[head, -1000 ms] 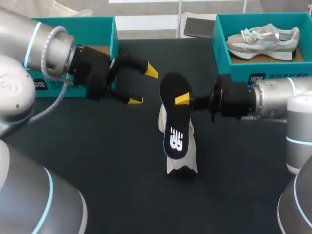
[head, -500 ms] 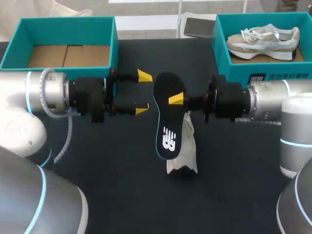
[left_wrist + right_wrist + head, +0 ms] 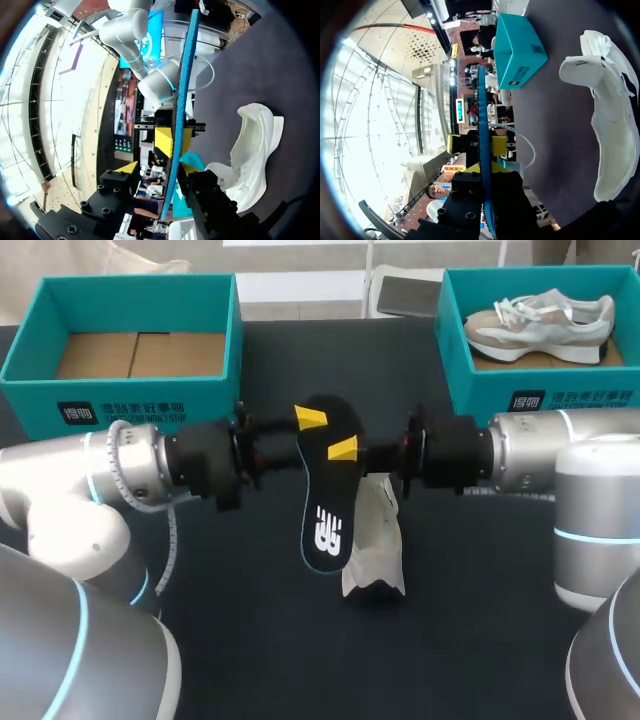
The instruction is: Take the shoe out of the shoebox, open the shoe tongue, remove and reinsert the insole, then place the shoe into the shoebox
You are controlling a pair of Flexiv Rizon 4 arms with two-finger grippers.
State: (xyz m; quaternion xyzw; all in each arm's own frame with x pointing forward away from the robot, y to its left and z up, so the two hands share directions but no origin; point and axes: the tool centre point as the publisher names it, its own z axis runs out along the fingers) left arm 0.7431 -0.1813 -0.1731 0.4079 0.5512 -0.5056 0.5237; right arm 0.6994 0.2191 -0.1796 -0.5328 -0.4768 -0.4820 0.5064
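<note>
A black insole point(image 3: 325, 502) with a white logo hangs upright above the table's middle. My right gripper point(image 3: 345, 450) is shut on its upper part; in the right wrist view its thin blue edge point(image 3: 481, 100) runs out from between that gripper's point(image 3: 485, 170) fingers. My left gripper point(image 3: 312, 432) comes from the opposite side and straddles the same end. In the left wrist view the insole edge point(image 3: 185, 75) passes between its fingers point(image 3: 160, 170), with a gap still showing at one tip. The white shoe point(image 3: 375, 550) point(image 3: 250, 150) point(image 3: 607, 115) lies on the black table under the insole, also seen beside the fingers.
An empty teal shoebox point(image 3: 130, 300) stands at the back left. A second teal box point(image 3: 540, 390) at the back right holds another beige and white shoe point(image 3: 540, 320). A dark flat object point(image 3: 410, 295) lies behind, between the boxes.
My left arm has swung in toward the middle and its fingers have narrowed around the insole's top. The right arm has carried the insole a little to the left.
</note>
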